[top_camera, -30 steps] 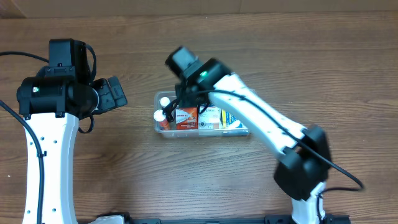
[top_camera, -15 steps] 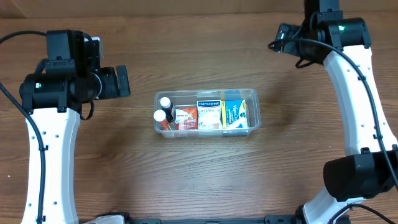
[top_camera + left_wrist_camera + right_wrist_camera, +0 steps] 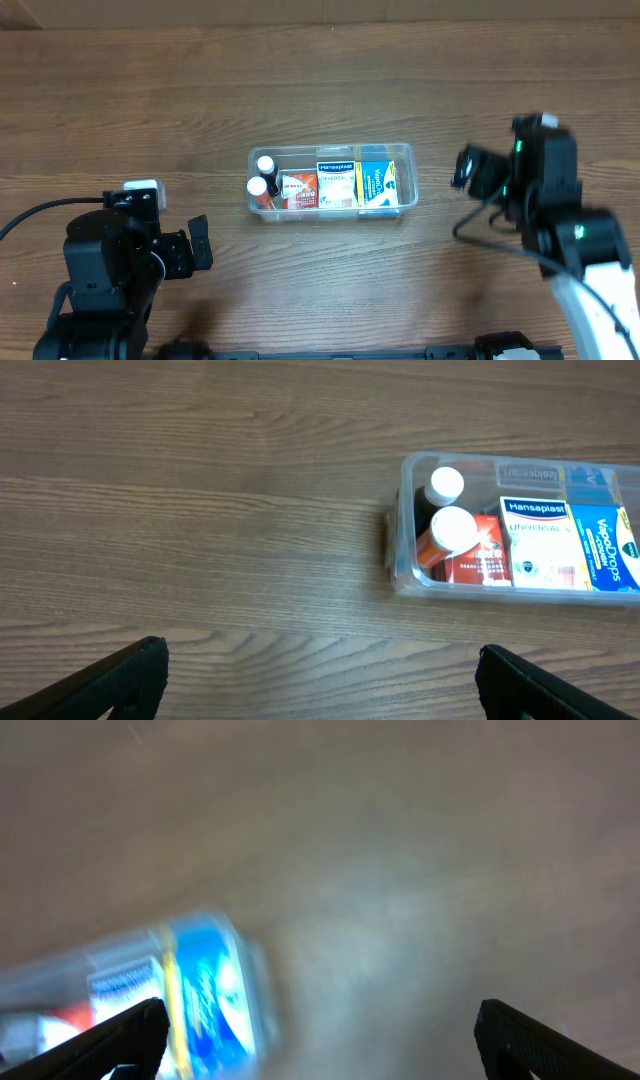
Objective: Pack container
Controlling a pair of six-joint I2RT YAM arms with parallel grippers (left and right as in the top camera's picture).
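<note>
You have the container (image 3: 413, 182) sitting near the middle of the table (image 3: 150, 100), its long sides running left to right, with bare wood on every side of it. The table's far edge shows as a pale strip along the top of the overhead view. The left gripper (image 3: 200, 250) sits well apart from the bin toward the near-left. The right gripper (image 3: 465, 170) is level with the bin's right end, with a band of wood between them.

Half a second ago your left arm reached up beside the bin's left end and your right arm stood high at the far right. Both have since pulled back toward the near edge. The bin and its contents have not shifted.

The left wrist view gives you detail the overhead does not. The container (image 3: 398, 550) is at upper right, and two white-capped bottles (image 3: 446, 485) stand at its left end. Beside them is an orange-red box (image 3: 480, 560), then a Hansaplast box (image 3: 537, 540), then a blue box (image 3: 605, 545). The left gripper (image 3: 320, 665) has its fingers spread to the frame's lower corners with only wood between them, so it is released.

The right wrist view is smeared with motion. You can make out only the blue end of the container (image 3: 205, 990) at lower left. The right gripper (image 3: 320, 1030) is likewise spread wide and holds nothing.
</note>
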